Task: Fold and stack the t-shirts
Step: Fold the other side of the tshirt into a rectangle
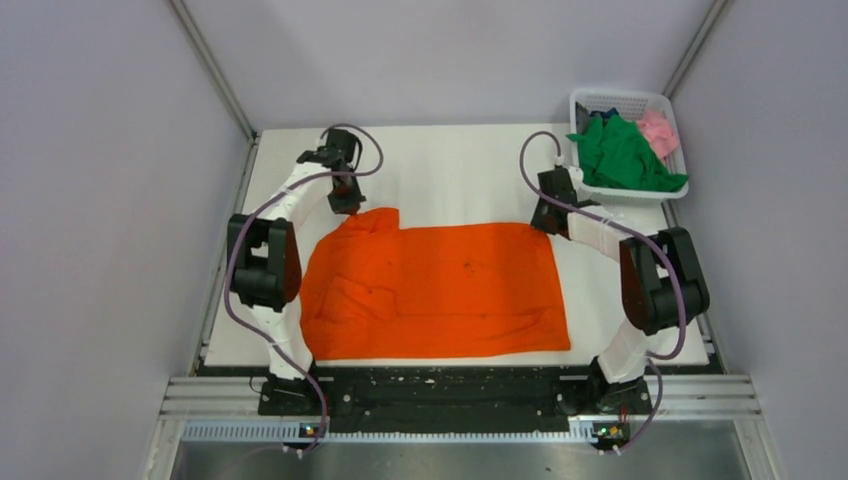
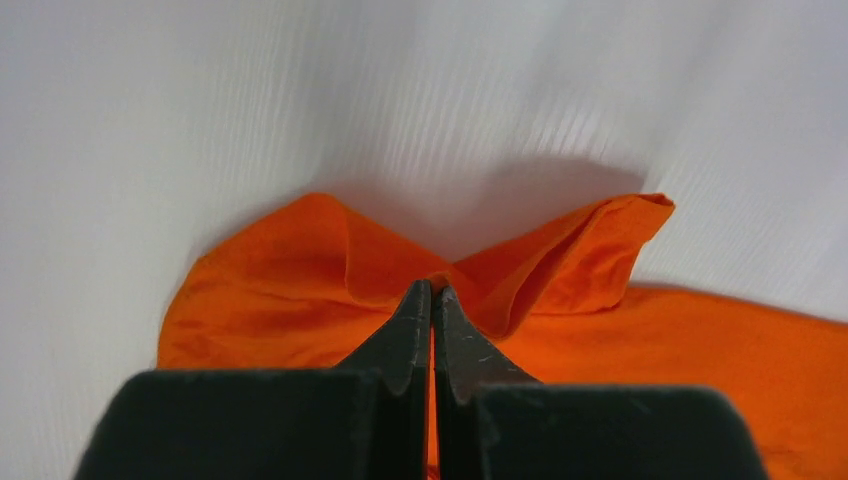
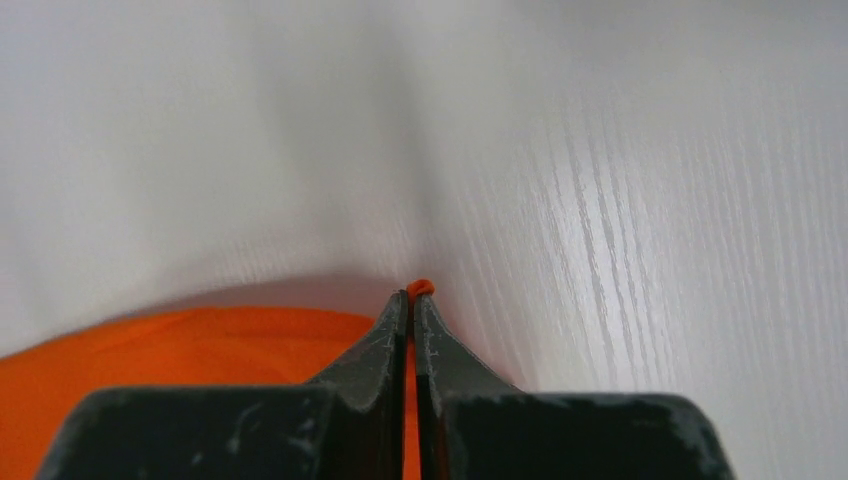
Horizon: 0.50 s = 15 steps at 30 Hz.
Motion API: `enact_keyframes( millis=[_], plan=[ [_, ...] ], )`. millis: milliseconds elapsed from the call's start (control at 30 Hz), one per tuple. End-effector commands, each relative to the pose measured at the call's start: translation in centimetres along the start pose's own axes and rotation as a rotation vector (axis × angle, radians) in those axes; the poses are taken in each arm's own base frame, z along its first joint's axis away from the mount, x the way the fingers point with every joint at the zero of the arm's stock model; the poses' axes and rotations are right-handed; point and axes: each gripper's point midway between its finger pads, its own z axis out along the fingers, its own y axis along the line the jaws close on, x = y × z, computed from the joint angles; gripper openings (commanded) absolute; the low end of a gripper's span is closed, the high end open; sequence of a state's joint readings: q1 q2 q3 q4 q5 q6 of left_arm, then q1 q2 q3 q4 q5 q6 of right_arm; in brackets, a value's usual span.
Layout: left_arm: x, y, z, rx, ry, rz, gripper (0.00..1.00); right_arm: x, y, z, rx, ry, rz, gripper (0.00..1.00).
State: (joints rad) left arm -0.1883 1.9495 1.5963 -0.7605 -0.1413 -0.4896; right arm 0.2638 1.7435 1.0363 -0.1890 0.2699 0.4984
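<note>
Orange t-shirt spread on white bench. L end effector pinches its far-left corner, R end effector clamps far-right corner. Green t-shirt & pink t-shirt in basket, far-right.

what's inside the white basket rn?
Green shirt heaped in the basket, spilling over its near rim; pink shirt beside it on the right. Dark grey and navy cloth shows from under the green shirt, and the basket floor is covered. The orange shirt is out on the table.
</note>
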Motion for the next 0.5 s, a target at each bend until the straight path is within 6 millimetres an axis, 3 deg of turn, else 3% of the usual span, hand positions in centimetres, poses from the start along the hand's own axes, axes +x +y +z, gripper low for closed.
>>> enact_keyframes(
  millis=[0, 267, 467],
  plan=[
    [1.2, 0.0, -4.1, 0.052, -0.051, -0.025, 0.00, -1.1, 1.0, -3.5, -0.087, -0.071, -0.015, 0.00],
    [7.0, 1.9, -8.6, 0.046, -0.102, -0.015, 0.00, 2.6, -0.4, -7.8, -0.140, -0.055, -0.047, 0.00],
    [11.4, 3.5, -11.4, 0.053, -0.117, -0.031, 0.00, 3.8, -1.9, -10.7, -0.165, -0.073, -0.036, 0.00]
  ],
)
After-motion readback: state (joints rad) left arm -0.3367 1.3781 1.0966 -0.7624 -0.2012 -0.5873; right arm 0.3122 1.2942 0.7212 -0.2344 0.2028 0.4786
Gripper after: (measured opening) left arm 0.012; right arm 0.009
